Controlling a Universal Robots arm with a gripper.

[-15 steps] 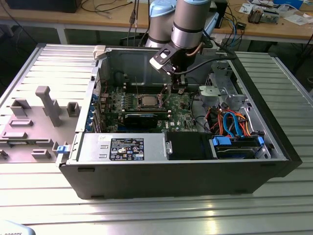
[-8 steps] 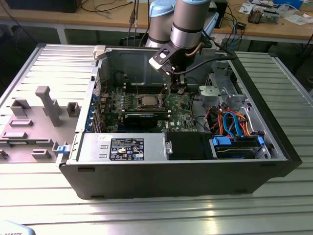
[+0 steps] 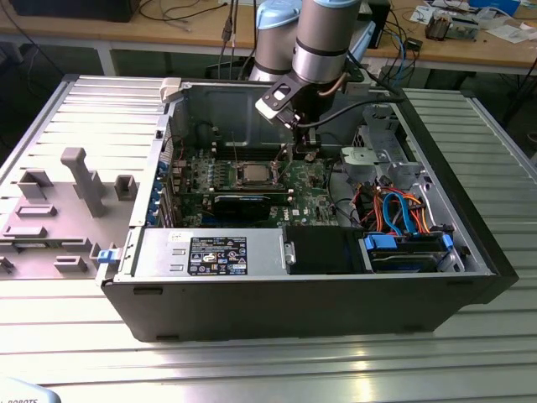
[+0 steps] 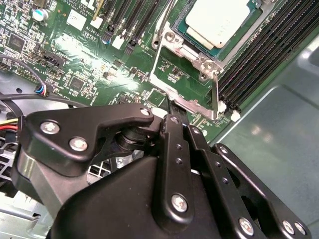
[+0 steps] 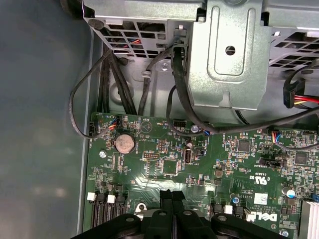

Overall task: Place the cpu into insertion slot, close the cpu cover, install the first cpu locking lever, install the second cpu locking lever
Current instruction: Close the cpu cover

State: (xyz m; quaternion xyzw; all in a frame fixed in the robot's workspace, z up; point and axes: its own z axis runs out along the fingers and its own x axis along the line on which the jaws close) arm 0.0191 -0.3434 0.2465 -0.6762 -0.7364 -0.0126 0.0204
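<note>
Resting on a ribbed metal surface (image 3: 252, 369), the open computer case (image 3: 294, 306) takes the arm. The end effector (image 4: 179, 122) hangs low over the green motherboard (image 5: 164, 149), clenched, its fingers (image 4: 174, 149) drawn all but together. At its tip stands the cpu cover (image 4: 182, 99), tilted up and not yet down; the tip does not pinch that edge. Beyond the cover lies the insertion slot (image 4: 197, 52), with the cpu (image 4: 219, 20) already seated flat in it. Closing the cover looks to be the step in hand. It calls for a short, gentle swing, since the long memory slots (image 4: 269, 50) run close beside the tip.
</note>
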